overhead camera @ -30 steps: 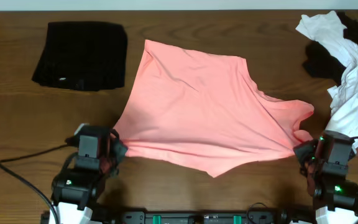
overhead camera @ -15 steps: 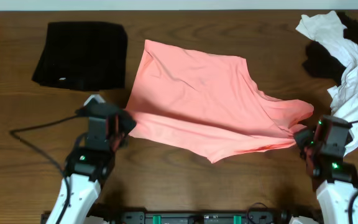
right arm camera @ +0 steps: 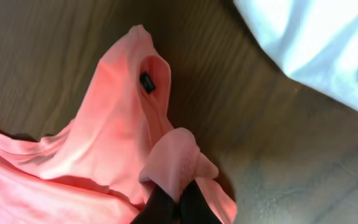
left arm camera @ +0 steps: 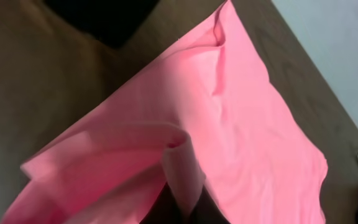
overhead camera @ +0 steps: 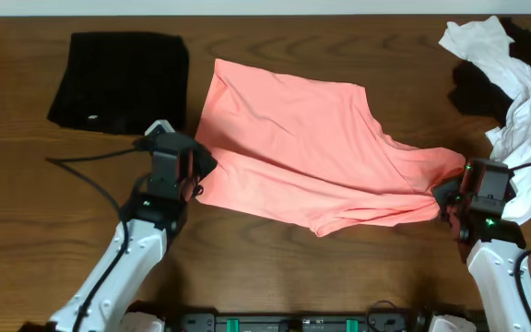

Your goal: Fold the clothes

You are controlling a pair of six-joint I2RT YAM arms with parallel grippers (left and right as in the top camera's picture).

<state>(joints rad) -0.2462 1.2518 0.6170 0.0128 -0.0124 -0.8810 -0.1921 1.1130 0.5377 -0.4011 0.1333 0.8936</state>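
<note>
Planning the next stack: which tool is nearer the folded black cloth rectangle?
Left. The left tool, clamped on the salmon-pink T-shirt, sits just beside the folded black cloth rectangle; the right tool is across the table.

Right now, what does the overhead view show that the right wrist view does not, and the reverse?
Only overhead: the folded black cloth at the far left, and the left pincer shut on the pink T-shirt at its left edge. Only right wrist: what looks like a small black tag inside a fold of the shirt. Both: the T-shirt, the white cloth, the wooden table, and the right pincer shut on a bunch of the shirt.
</note>
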